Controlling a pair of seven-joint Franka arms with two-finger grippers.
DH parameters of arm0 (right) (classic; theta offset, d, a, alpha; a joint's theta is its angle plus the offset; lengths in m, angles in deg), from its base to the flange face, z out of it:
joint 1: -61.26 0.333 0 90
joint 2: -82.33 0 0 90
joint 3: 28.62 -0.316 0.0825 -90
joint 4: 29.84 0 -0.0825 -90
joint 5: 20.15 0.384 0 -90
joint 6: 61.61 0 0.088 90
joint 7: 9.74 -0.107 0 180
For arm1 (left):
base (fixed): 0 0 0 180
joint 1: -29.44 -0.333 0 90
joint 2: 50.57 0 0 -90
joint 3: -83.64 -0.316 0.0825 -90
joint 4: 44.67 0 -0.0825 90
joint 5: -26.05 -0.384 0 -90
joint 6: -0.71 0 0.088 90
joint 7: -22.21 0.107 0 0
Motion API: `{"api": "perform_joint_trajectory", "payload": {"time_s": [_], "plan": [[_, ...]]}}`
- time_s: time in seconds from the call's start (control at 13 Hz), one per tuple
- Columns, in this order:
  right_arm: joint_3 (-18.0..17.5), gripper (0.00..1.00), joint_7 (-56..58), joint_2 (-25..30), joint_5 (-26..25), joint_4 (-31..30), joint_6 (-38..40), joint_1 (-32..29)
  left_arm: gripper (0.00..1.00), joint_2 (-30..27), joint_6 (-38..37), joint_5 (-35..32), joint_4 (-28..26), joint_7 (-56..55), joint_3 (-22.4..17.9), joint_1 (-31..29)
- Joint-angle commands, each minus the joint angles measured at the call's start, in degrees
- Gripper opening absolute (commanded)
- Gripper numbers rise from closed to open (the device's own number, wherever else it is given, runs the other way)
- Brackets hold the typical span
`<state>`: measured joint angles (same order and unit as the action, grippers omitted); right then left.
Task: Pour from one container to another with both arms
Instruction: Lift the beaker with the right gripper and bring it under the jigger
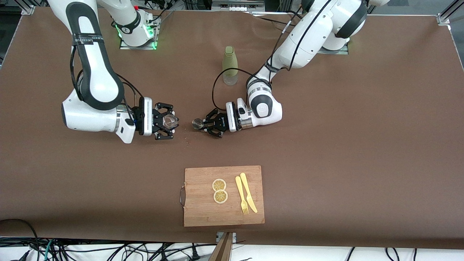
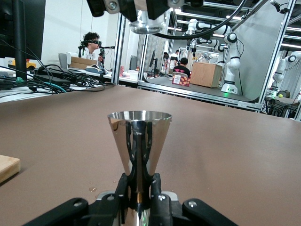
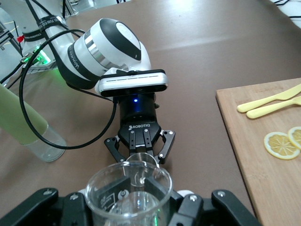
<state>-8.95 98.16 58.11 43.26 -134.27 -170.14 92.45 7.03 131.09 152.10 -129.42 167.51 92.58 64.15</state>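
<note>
The left gripper [image 1: 203, 127], clamped on an upright jigger [image 1: 197, 123], faces the right gripper [image 1: 167, 123], clamped on a glass [image 1: 169, 121], near each other, mouths apart.

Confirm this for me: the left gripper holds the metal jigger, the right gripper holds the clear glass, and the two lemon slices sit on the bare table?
Not quite. The lemon slices lie on the wooden cutting board, as the front view shows. Left gripper does hold the metal jigger; right gripper holds the clear glass.
</note>
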Motion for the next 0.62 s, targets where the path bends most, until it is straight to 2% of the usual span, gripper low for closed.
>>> {"api": "perform_joint_trajectory", "payload": {"time_s": [0.0,0.54], "plan": [[-0.24,0.22,-0.84,2.5,-1.36,-2.54,-1.33,1.07,0.0,0.59,1.9,2.54,1.6,1.21,0.21,0.63],[-0.16,0.22,-6.9,2.86,-2.41,-3.15,-1.06,4.67,0.0,0.59,1.9,3.33,1.6,1.21,0.12,0.63]]}}
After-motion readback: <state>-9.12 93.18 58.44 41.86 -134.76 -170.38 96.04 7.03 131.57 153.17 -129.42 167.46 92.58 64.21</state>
